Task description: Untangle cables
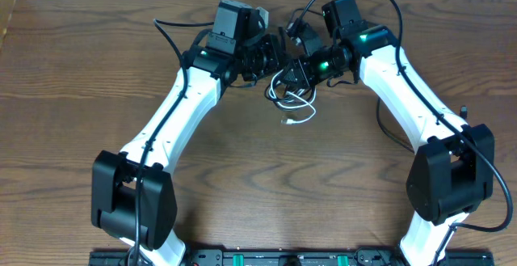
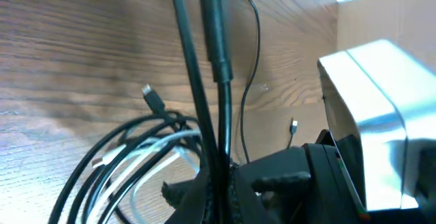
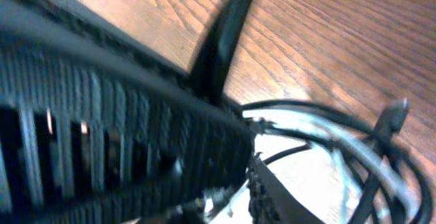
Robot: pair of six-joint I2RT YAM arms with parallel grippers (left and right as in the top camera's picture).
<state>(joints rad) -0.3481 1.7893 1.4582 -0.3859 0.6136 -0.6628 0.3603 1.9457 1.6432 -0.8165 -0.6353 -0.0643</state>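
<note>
Brown wood-grain counter (image 1: pixel 81 72) fills the overhead view, and a small bundle of cables (image 1: pixel 289 88) hangs above it from the pincers, between the two arms. Black loops and the white cable (image 1: pixel 300 114) overlap there. Only a white tail with its plug sticks out toward the near side. The left pincer (image 1: pixel 271 56) and the right pincer (image 1: pixel 300 70) both sit at the bundle, close to each other. One black cord lies apart on the right, so I judge the task partly done: one of the three is freed.

From the left wrist, the left pincer (image 2: pixel 218 186) is closed on a black cable (image 2: pixel 194 81), which runs straight from the jaws up out of the picture. A long plug body (image 2: pixel 216 40) on another black cord hangs just beside it. Lower left, the cables (image 2: pixel 129 156) cross in several black and white loops above the counter, with a small plug (image 2: pixel 151 99) poking out at the top. The right arm's pale housing (image 2: pixel 368 115) stands near on the right.

The right wrist view is blurred. A dark ribbed finger (image 3: pixel 102 135) covers the left half, and the cables (image 3: pixel 340 142) hang crossed above the wood at the lower right. Whether the right pincer is wide, narrow or gripping, I cannot tell. This is left: parting the two cords still tangled and laying them down.
</note>
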